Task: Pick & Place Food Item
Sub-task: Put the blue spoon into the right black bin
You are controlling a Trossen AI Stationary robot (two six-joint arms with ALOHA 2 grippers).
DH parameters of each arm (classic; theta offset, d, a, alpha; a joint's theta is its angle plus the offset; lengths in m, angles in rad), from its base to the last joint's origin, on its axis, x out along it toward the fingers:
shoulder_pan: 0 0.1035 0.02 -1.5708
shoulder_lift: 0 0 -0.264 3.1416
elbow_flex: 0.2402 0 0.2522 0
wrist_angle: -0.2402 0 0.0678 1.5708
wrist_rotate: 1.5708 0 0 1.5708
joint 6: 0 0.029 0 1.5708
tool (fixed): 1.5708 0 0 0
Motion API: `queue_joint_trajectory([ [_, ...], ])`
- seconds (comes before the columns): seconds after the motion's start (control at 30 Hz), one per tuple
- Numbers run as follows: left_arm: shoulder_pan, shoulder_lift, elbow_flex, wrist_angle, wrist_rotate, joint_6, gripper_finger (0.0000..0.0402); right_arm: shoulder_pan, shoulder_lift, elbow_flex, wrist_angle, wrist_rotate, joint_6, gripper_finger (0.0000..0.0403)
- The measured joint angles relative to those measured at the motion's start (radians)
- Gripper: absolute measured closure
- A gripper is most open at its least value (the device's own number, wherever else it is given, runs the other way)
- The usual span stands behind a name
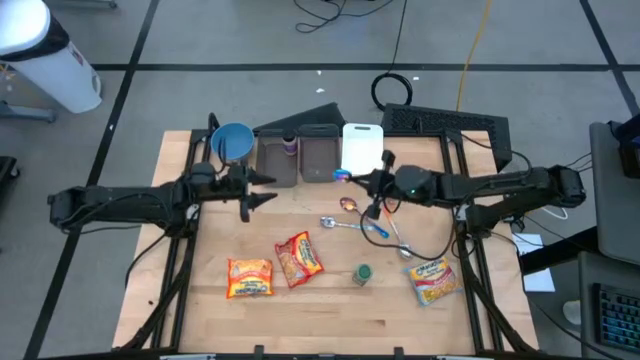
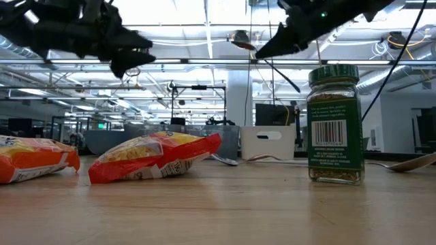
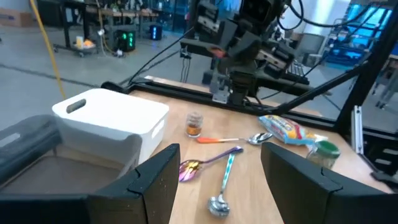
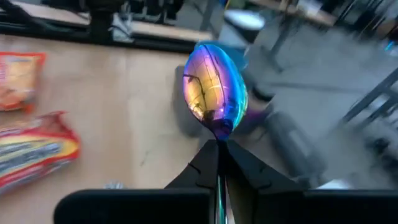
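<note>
Two orange noodle packets lie flat on the table's near left, and a yellow one lies near right. A green-lidded spice jar stands upright between them. My right gripper hangs high over the table's middle, shut on an iridescent spoon. My left gripper hovers open and level at the table's far left, with nothing between its fingers. My right gripper pinches the spoon's neck, just behind the bowl, between its two fingers. The fingers come about level from the table's right and lie along the spoon. The bowl sticks out ahead of the fingertips, lifted well clear of the table.
Several loose spoons lie on the table under the right arm. Along the far edge stand a blue bowl, two grey bins and a white bin. A small jar stands by the white bin.
</note>
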Motion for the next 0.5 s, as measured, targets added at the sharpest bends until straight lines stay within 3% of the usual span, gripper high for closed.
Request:
queue_joint_trajectory([
  [0.17,0.037,0.074,0.162,-0.135,0.01,-0.002,0.0169,-0.027,0.015,0.001,0.08,-0.001,-0.139,0.0399],
  [0.37,0.078,0.246,0.327,-0.14,0.135,-0.126,0.017,-0.039,0.038,0.001,0.116,-0.001,-0.237,0.0399],
  [0.5,0.085,0.359,0.411,-0.13,0.147,-0.232,0.017,-0.022,0.039,0.007,0.107,0.006,-0.284,0.0399],
])
